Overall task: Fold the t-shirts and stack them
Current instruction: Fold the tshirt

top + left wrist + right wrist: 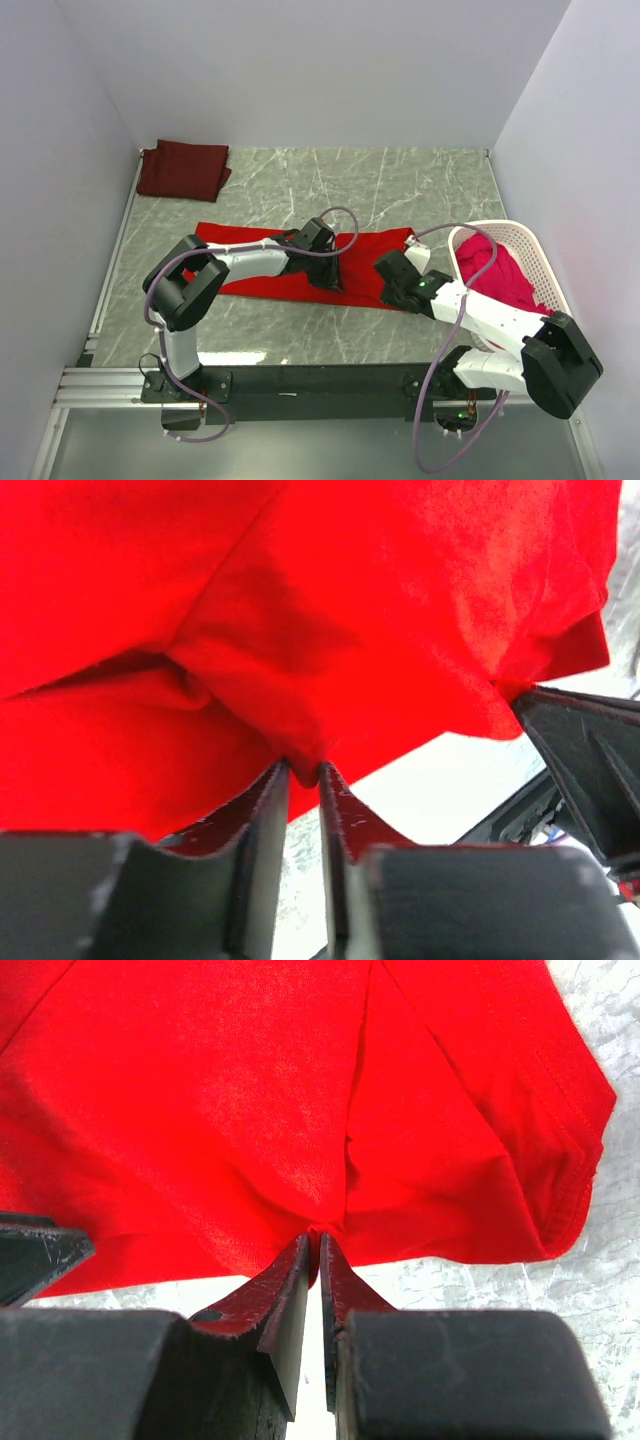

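Top external view: red shirt [362, 255] lies flattened as a long band across the middle of the surface [350, 180], running from 9 o'clock toward 3 o'clock. Both arms reach in over it. Left hand [335, 282] sits at the band's near edge, just right of centre. Right hand [383, 270] is close beside it toward 3 o'clock, near the shirt's right end. Maroon shirt [183, 168] rests folded in the far corner at 10 o'clock, well apart from the red one. Basket [530, 240], white and perforated, stands at 3 o'clock by the right wall. A pink-red heap [500, 275] of cloth fills it, part of it draped toward the rim.

Left wrist view: left hand's fingers [260, 810] are pressed nearly together, pinching a small pucker of red cloth at their tips. Cloth above is bunched into soft folds; pale surface shows below its edge. A dark finger of the right hand shows at 3 o'clock, touching the same cloth's edge.

Right wrist view: right hand's fingers [285, 1295] are nearly closed, nipping the shirt's lower edge at a fold line. A hemmed edge with stitching curls at 3 o'clock. Marbled surface shows beneath at 4 o'clock. Tip of the left hand sits at 9 o'clock, against the cloth.
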Tool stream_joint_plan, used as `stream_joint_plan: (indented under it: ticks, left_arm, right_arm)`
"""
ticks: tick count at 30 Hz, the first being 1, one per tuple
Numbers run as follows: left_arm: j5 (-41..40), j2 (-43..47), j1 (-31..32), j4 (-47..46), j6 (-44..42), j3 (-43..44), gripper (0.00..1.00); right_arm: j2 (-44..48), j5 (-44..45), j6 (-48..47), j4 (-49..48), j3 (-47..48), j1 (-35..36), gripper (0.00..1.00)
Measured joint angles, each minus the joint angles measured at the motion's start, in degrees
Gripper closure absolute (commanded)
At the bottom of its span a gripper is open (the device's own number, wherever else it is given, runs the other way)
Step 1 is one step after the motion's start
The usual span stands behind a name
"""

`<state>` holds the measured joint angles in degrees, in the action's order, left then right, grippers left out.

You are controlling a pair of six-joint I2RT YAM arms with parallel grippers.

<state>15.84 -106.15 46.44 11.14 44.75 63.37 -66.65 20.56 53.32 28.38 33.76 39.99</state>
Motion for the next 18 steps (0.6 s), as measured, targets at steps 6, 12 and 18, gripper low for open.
stream_joint_plan:
  ticks: [6, 12, 18]
  left_arm:
    - [-2.0, -0.3, 0.1, 1.4, 0.0, 1.4, 0.91]
    - [-4.6, 0.1, 0.2, 4.1, -0.1, 2.5, 0.96]
    - [-6.6, 2.8, 0.2, 6.3, -0.1, 2.5, 0.99]
  right_arm:
    - [0.0, 0.0, -0.3, 0.2, 0.6, 0.0, 0.83]
    - [0.2, 0.5, -0.5, 0.4, 0.9, 0.0, 0.83]
    - [0.5, 0.6, -0.5, 0.4, 0.8, 0.0, 0.77]
